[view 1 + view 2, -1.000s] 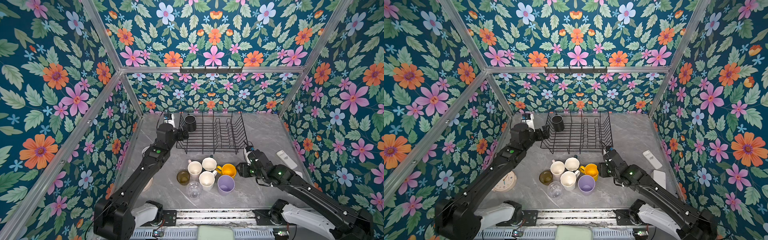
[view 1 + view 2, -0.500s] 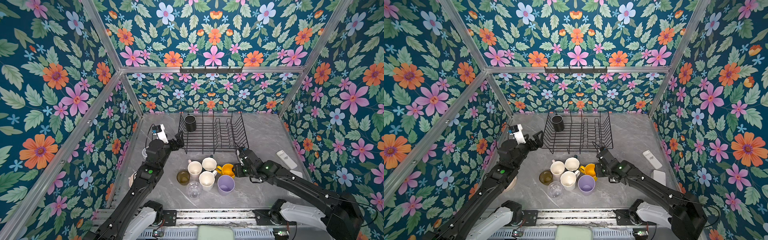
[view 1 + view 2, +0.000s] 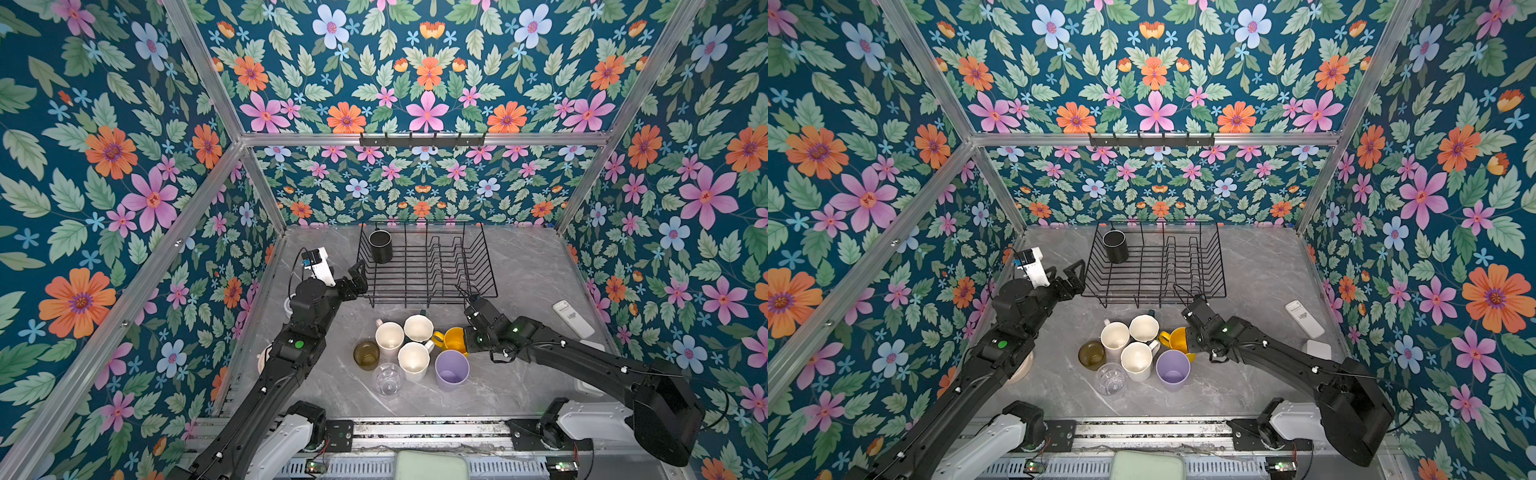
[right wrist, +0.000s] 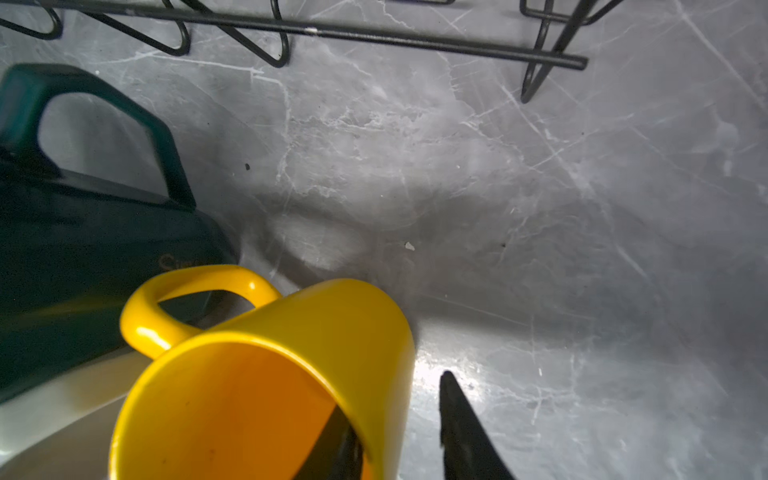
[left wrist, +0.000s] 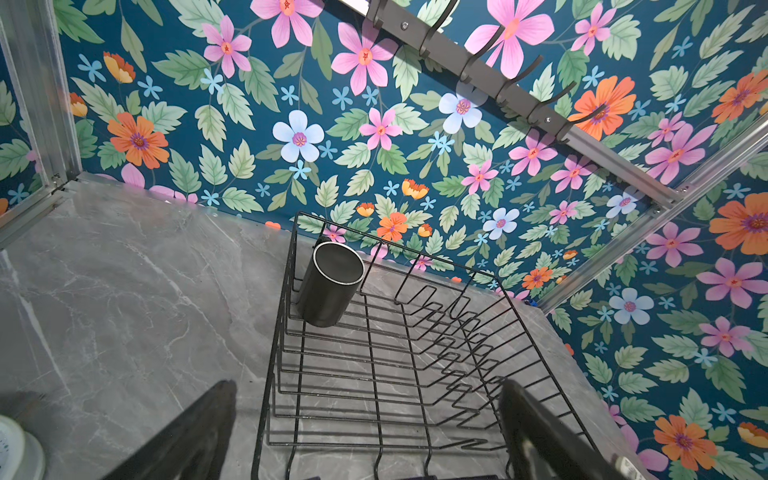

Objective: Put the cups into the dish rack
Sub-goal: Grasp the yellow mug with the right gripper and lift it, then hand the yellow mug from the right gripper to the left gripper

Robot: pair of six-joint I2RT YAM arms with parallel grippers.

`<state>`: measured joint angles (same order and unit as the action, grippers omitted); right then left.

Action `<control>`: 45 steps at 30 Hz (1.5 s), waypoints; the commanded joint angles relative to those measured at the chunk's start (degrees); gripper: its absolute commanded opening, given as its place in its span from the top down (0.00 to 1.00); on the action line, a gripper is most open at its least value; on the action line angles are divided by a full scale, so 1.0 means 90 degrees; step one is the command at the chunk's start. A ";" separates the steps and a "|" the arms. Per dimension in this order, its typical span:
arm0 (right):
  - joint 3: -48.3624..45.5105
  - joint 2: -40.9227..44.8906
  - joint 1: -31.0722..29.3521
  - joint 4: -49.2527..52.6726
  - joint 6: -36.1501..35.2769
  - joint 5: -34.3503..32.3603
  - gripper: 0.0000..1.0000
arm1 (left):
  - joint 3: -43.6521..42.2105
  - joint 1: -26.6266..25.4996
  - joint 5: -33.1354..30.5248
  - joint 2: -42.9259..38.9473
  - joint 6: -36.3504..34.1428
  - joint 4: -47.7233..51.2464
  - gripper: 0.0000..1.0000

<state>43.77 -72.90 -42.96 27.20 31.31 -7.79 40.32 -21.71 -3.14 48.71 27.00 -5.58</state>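
Observation:
The black wire dish rack (image 3: 432,296) (image 3: 1154,296) stands at the back with a black mug (image 3: 380,246) (image 5: 330,282) upright in its far left corner. In front of it stand a dark green mug (image 3: 417,327) (image 4: 83,249), two pale mugs (image 3: 389,336), a lilac tumbler (image 3: 451,369), an amber glass (image 3: 366,354) and a clear glass (image 3: 387,379). My right gripper (image 3: 464,341) (image 4: 392,395) straddles the yellow mug's (image 3: 453,337) (image 4: 249,395) wall, one finger inside; a narrow gap shows outside. My left gripper (image 3: 356,278) (image 5: 365,386) hangs open and empty by the rack's near left corner.
A white remote control (image 3: 573,319) and a small white box (image 3: 1318,348) lie at the right. A small round clock (image 3: 1021,365) sits under my left arm and another white round thing (image 5: 16,449) by the left wall. A hook rail (image 3: 422,139) runs along the back wall.
My left arm has drawn back from the rack toward the front left, still open. My right gripper has slid left onto the yellow mug's rim and its jaws have narrowed.

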 commanded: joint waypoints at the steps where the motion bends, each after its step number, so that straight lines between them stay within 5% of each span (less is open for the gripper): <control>1: -0.0052 0.0013 0.0006 -0.0071 0.0077 -0.0303 0.76 | 0.0003 0.0009 -0.0161 -0.0103 -0.0002 -0.0017 0.00; 7: -0.0229 0.0254 0.0006 -0.0002 0.0163 -0.0498 0.85 | -0.0018 0.0010 -0.0264 -0.0272 -0.0021 0.0032 0.00; 10: -0.0314 0.0463 -0.0002 0.0143 0.0246 -0.0655 1.00 | -0.0024 0.0009 -0.0303 -0.0314 0.0002 0.0049 0.00; 25: -0.0740 0.3431 0.0508 0.1298 0.0573 -0.0641 1.00 | -0.0145 0.0015 0.0059 -0.0271 0.0132 -0.0345 0.00; 31: -0.0624 0.4282 0.0844 0.1137 0.0575 -0.0144 1.00 | -0.0241 0.0020 0.1272 -0.0032 0.0119 -0.1037 0.00; 45: 0.0036 0.3450 0.0914 -0.1090 0.0981 0.2101 1.00 | -0.0547 0.0016 0.6063 0.0871 0.0736 -0.3761 0.00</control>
<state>43.03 -41.04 -34.92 27.16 38.79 5.23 36.03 -21.54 39.57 55.99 30.83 -29.87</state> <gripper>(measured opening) 0.080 0.996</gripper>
